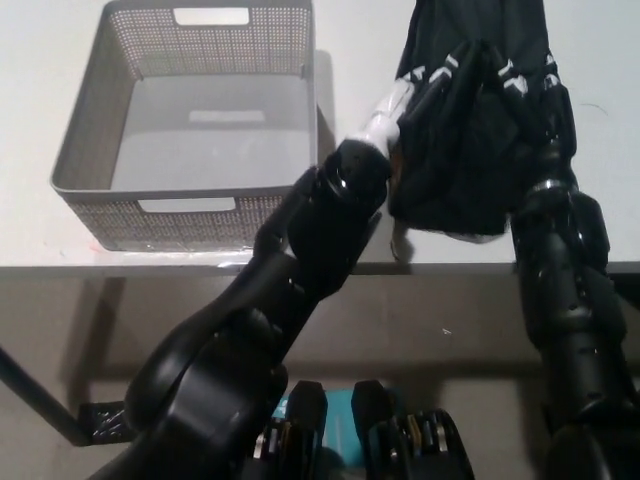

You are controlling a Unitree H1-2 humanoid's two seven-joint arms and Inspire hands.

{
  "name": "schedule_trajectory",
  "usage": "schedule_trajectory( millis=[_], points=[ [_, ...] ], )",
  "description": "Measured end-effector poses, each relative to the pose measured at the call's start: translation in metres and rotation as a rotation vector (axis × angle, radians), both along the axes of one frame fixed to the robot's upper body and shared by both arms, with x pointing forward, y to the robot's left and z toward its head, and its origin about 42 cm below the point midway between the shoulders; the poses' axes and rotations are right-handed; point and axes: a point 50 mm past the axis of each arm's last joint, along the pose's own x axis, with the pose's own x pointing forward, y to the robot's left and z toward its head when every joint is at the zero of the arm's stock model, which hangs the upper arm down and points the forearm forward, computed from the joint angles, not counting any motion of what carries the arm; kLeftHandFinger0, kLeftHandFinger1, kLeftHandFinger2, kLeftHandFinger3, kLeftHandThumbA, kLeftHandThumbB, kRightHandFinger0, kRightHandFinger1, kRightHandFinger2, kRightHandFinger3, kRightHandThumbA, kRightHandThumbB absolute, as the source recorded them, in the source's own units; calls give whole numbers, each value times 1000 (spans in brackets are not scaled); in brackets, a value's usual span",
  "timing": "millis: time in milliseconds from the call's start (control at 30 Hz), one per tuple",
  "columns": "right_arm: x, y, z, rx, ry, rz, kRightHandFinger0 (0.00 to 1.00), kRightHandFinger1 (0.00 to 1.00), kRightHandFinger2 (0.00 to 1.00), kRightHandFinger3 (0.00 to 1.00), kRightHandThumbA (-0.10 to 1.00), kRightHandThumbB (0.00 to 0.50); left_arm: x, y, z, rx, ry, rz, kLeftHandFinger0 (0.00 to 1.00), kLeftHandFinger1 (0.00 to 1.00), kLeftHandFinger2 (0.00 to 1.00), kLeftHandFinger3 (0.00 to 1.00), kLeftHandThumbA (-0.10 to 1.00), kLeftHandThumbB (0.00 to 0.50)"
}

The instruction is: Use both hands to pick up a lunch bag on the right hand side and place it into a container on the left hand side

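Observation:
The black lunch bag [465, 150] hangs between my two hands, its bottom just above the white table. My white left hand [388, 105] presses on the bag's left side, most of it hidden by the fabric. On the bag's right side sits my black right hand [553, 125], hard to tell from the dark cloth. The grey perforated container [185, 215] stands empty at the left. Its right wall is a short way from the bag.
The table's front edge [450, 268] runs across the middle of the picture, with grey floor below it. My left forearm crosses that edge beside the container's front right corner. Bare white tabletop [610, 60] lies to the right of the bag.

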Motion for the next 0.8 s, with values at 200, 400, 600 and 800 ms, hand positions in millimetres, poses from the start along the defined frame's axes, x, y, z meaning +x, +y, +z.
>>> schedule_trajectory(
  millis=[200, 400, 600, 800],
  points=[
    [7, 3, 18, 6, -15, 2, 1000, 1000, 1000, 1000, 1000, 159, 5, 0, 20, 22, -24, 9, 1000, 1000, 1000, 1000, 1000, 291],
    [11, 2, 32, 24, -27, -9, 1000, 1000, 1000, 1000, 1000, 83, 8, -3, 36, 24, -49, 7, 1000, 1000, 1000, 1000, 1000, 289],
    [14, 2, 48, 31, -54, -19, 1000, 1000, 1000, 1000, 1000, 34, 10, -3, 53, 18, -78, 4, 1000, 1000, 1000, 1000, 1000, 287],
    [19, 8, 72, 31, -73, -17, 1000, 1000, 1000, 1000, 1000, 119, 14, 5, 71, -7, -117, 3, 1000, 1000, 1000, 1000, 1000, 324]
  ],
)
